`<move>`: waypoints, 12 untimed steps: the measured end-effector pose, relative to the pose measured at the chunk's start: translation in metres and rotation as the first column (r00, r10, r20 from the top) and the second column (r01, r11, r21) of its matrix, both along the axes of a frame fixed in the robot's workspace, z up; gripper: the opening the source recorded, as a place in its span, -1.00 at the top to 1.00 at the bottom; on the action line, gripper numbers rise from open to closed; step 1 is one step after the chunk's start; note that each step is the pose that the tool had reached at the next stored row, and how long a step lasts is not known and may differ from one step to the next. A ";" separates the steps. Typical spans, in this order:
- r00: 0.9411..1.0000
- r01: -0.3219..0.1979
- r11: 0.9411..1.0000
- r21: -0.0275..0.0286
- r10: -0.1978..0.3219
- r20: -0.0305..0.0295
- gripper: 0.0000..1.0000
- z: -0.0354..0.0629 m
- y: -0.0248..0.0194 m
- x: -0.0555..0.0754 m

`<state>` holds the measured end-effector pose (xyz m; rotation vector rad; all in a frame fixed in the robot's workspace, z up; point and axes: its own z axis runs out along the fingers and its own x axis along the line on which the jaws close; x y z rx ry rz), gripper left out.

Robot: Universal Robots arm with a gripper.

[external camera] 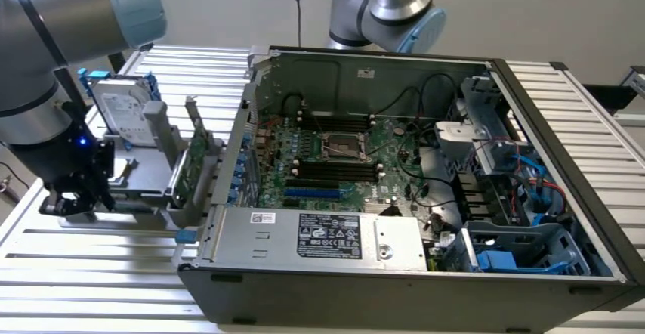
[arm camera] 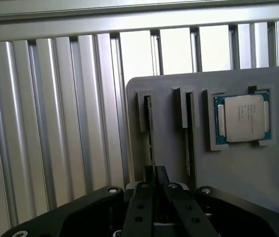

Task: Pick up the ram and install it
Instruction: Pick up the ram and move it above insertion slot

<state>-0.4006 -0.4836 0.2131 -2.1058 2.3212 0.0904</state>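
The black two-finger gripper (arm camera: 155,174) is pressed nearly together, pinching the top edge of the ram (arm camera: 152,131). The ram is seen edge-on in the wrist view: a long, very thin dark strip with a faint green tint. It stands upright in a narrow slot of the flat grey plastic parts holder (arm camera: 238,182). Its faces and chips are turned away, so they cannot be made out. The ram sits in the slot, with the fingers on either side of its upper end.

In the neighbouring slot stands a second thin dark stick (arm camera: 190,138), apart from the gripper. Just beyond it, a square silver processor chip on a green base (arm camera: 241,118) lies flat in its own recess. The holder rests on the ribbed aluminium desk (arm camera: 41,123).

In the exterior view the gripper (external camera: 75,198) is low over the holder (external camera: 141,194), at the exterior view's left. The open black computer case (external camera: 403,281) lies well apart toward the exterior view's right, with its green motherboard (external camera: 388,134) and long black memory slots (external camera: 333,169) exposed.
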 end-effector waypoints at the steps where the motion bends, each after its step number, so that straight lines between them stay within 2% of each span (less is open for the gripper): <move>1: 1.000 0.000 1.000 0.001 0.000 -0.001 0.73 0.0026 0.0000 0.000; 6: 1.000 0.000 1.000 0.007 0.000 -0.004 0.73 0.0170 0.0000 0.002; 12: 1.000 0.000 1.000 0.011 0.000 -0.007 0.73 0.0409 -0.0003 0.006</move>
